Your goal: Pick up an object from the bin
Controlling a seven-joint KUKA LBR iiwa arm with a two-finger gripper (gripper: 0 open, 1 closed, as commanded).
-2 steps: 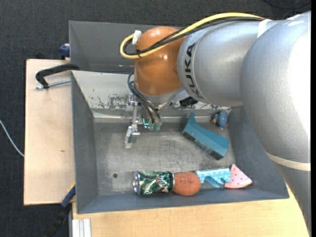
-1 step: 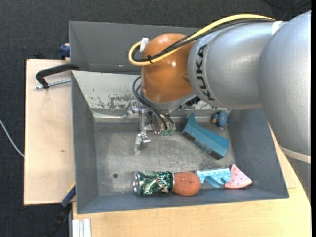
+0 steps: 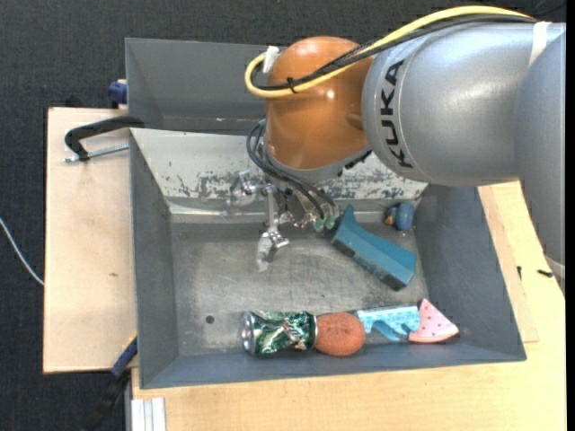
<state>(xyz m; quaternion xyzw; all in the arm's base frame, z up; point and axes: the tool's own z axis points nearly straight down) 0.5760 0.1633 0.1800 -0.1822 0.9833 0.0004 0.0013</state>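
Along the near wall of the grey metal bin four small things are seen in a row, touching or nearly so: a crushed green can on the left, then an orange round lump, a pale blue piece and a pink watermelon-slice toy on the right. It is judged that they are gathered there because the bin's sloped walls let loose things settle at the edge.

Farther in, right of centre, a teal block is laid flat and slantwise on the floor. A small blue and orange thing (too small to be named) is set by the far right wall.

The arm is reached in from the right, its orange wrist cover above the far middle of the bin. The end effector is hung low over bare floor, just left of the teal block's far end. Whether it is spread or pressed together cannot be told, and nothing is seen gripped in it. No thing is picked yet; the teal block, being nearest, is judged the likeliest candidate.
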